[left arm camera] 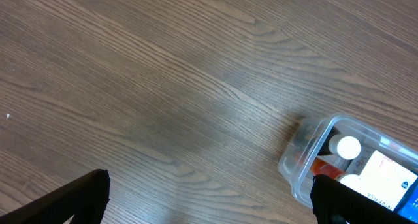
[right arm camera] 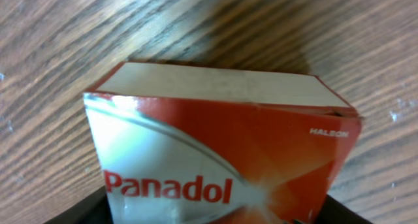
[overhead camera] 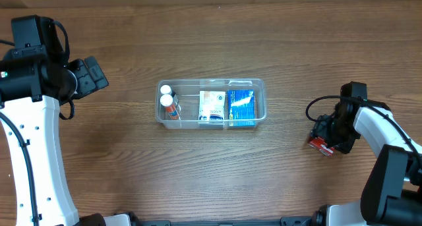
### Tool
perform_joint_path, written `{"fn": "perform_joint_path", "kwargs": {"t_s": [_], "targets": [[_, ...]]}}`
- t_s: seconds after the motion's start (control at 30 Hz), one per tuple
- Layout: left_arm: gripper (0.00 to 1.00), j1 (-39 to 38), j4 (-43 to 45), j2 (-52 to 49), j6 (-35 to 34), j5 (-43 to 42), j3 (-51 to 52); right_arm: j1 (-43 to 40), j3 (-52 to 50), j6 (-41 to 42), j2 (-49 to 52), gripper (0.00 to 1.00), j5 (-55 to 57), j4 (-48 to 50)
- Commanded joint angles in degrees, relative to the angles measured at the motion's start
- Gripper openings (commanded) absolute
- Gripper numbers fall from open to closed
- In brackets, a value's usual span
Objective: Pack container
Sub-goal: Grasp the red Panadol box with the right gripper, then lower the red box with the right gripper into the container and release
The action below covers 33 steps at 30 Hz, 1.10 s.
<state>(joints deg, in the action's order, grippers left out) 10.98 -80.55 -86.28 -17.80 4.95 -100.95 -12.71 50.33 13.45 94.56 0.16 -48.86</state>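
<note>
Wood-grain counter (overhead camera: 211,28) fills all three views.

**Overhead view.**
- The container (overhead camera: 211,104) sits at the centre of the counter, long side running left to right, well apart from both arms.
- Inside it, at the left end, are two white-capped bottles (overhead camera: 165,95). A white-and-blue box (overhead camera: 211,106) lies in the middle, and a blue box (overhead camera: 241,106) is just beside it at the right end.
- The left pincer (overhead camera: 92,76) is over bare counter, far to the left of the container.
- The right pincer (overhead camera: 330,134) is far to the right, with a red box at its tip.

**Left wrist view.**
- This view supplies the left pincer state. Its two dark fingers (left arm camera: 78,198) stand wide apart at the bottom corners, with only counter between them.
- One rounded corner of the container shows at lower right, with the white caps visible through the clear wall.

**Right wrist view.**
- This view identifies the red box as a Panadol box (right arm camera: 222,139), red with a silver band and a plain white top flap.
- The box fills the space between the dark finger edges at the bottom corners, so the right pincer is clamped on it.
- Whether the box touches the counter cannot be told.
</note>
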Motion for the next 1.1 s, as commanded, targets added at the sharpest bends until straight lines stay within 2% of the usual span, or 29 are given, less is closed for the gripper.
{"fn": "perform_joint_path", "kwargs": {"t_s": [0.0, 0.23, 0.47, 0.6, 0.7, 0.93, 1.07], "targets": [[1.0, 0.2, 0.2, -0.3, 1.1, -0.3, -0.8, -0.2, -0.2, 0.0, 0.2, 0.65, -0.3, 0.6], [1.0, 0.2, 0.2, -0.3, 1.1, -0.3, -0.8, -0.1, 2.6, 0.0, 0.2, 0.67, -2.2, -1.8], [1.0, 0.2, 0.2, -0.3, 1.1, -0.3, -0.8, 3.9, 17.6, -0.4, -0.5, 0.67, -5.0, -13.3], [1.0, 0.2, 0.2, -0.3, 1.1, -0.4, -0.8, 12.8, 31.6, -1.7, -1.2, 0.66, -7.4, -18.9], [1.0, 0.2, 0.2, -0.3, 1.1, -0.5, -0.8, 22.0, 37.9, -1.7, -1.2, 0.66, -7.3, -18.8], [1.0, 0.2, 0.2, -0.3, 1.1, -0.5, -0.8, 39.8, 37.1, -0.8, 0.3, 0.72, -7.3, -10.4], [1.0, 0.2, 0.2, -0.3, 1.1, -0.5, -0.8, 41.9, 36.0, 0.3, 4.1, 0.74, -7.3, -9.2]]}}
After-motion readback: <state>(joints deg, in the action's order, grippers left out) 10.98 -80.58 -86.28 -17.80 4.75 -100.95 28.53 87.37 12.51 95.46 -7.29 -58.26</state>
